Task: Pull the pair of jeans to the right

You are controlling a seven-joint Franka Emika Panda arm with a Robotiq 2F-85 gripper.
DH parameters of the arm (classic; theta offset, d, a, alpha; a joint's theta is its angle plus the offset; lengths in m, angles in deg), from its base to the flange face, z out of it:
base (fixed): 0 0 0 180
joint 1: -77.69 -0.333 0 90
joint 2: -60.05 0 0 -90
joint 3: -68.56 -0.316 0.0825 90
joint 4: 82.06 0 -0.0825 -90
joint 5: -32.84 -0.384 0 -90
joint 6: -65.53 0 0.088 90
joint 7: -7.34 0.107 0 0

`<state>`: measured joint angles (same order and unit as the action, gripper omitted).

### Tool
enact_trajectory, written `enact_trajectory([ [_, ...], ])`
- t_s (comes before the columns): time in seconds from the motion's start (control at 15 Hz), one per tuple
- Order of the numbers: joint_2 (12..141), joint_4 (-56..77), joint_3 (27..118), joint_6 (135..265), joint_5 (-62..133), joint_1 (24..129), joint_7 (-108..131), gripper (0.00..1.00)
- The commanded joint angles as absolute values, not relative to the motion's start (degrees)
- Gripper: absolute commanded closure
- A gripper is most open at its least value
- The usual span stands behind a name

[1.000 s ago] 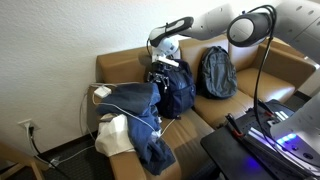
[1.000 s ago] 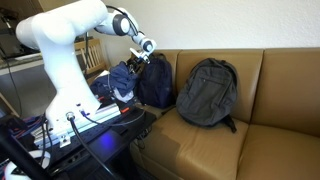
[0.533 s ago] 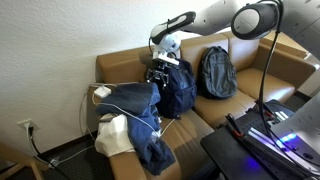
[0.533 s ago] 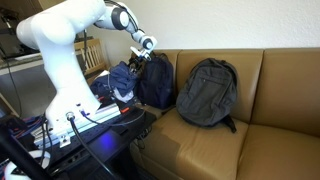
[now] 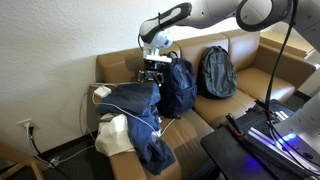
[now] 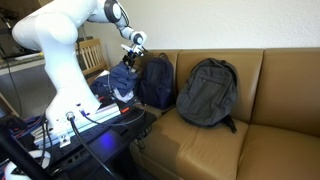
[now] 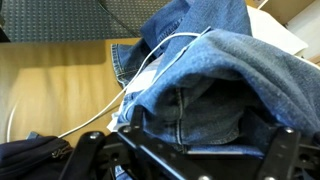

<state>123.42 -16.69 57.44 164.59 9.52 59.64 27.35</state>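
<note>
Foreground: a black equipment stand [image 5: 255, 150] with cables and a violet glow fills the 5 o'clock corner in an exterior view.
Surface: a tan leather couch [image 5: 215, 112] [image 6: 262, 130], its seat bare at 3 o'clock of the bags.
Jeans: the blue jeans [image 5: 140, 110] are piled on the couch end and hang over its arm, at 9 o'clock of the navy backpack; in the wrist view they [image 7: 215, 90] fill the centre and right.
On the jeans: a white cable [image 7: 150, 82] loops across the denim; a white cloth [image 5: 115, 135] shows under the pile at 7 o'clock.
Gripper: the gripper [image 5: 153, 70] [image 6: 130, 58] [image 7: 185, 162] hangs over the far edge of the jeans, fingers [image 7: 285, 155] spread wide with a denim fold between them; I cannot tell whether they touch it.
Containers: a navy backpack [image 5: 178, 88] [image 6: 155, 82] stands upright just beside the jeans; a grey backpack [image 5: 216, 72] [image 6: 207, 92] leans on the backrest at its 3 o'clock. Contents cannot be seen.
Room: a pale textured wall [image 5: 60, 40] with a socket [image 5: 27, 127] low at 8 o'clock.
</note>
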Motion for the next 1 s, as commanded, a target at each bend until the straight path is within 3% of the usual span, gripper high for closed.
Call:
enact_trajectory([
  [0.0,127.8,-21.7,58.3,156.6,10.5,59.3,34.9,0.0],
  [0.07,130.9,-24.5,58.3,153.7,10.1,59.8,35.8,0.0],
  [0.13,133.5,-27.3,58.3,150.0,9.8,60.2,36.0,0.25],
  [0.2,135.4,-29.1,58.7,148.2,9.7,60.5,36.8,0.26],
  [0.6,146.1,-41.7,58.0,137.5,9.7,61.9,36.4,0.68],
  [0.93,141.8,-40.9,59.1,142.6,10.8,60.0,36.0,1.0],
])
